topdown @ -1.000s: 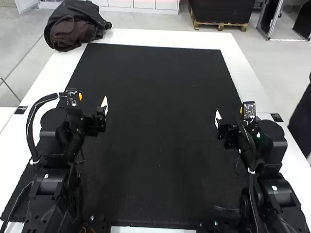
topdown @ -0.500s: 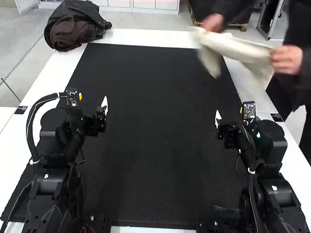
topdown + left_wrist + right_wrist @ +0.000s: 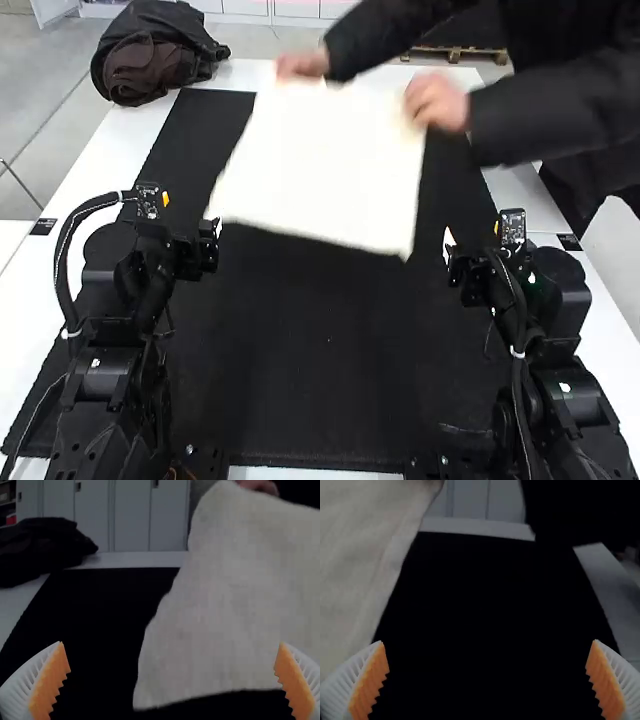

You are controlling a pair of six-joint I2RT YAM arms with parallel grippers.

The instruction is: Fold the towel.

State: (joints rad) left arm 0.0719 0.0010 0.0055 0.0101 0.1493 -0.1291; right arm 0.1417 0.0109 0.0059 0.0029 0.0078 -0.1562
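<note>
Over the black mat (image 3: 320,350), my left pincer (image 3: 213,232) has its two fingers spread wide. Across from it, my right pincer (image 3: 452,254) has its fingers wide apart too. Out past my pincers is the towel (image 3: 320,170), hanging spread out above the mat. A person holds it up by the far edge, with one hand (image 3: 303,66) and another hand (image 3: 437,101). Farther off, a dark bundle (image 3: 155,55) sits by the white table's (image 3: 105,165) far left corner.

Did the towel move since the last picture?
Yes, leftward in the high view: the towel was by the far right corner of the black mat; now it hangs over the mat's far part.
</note>
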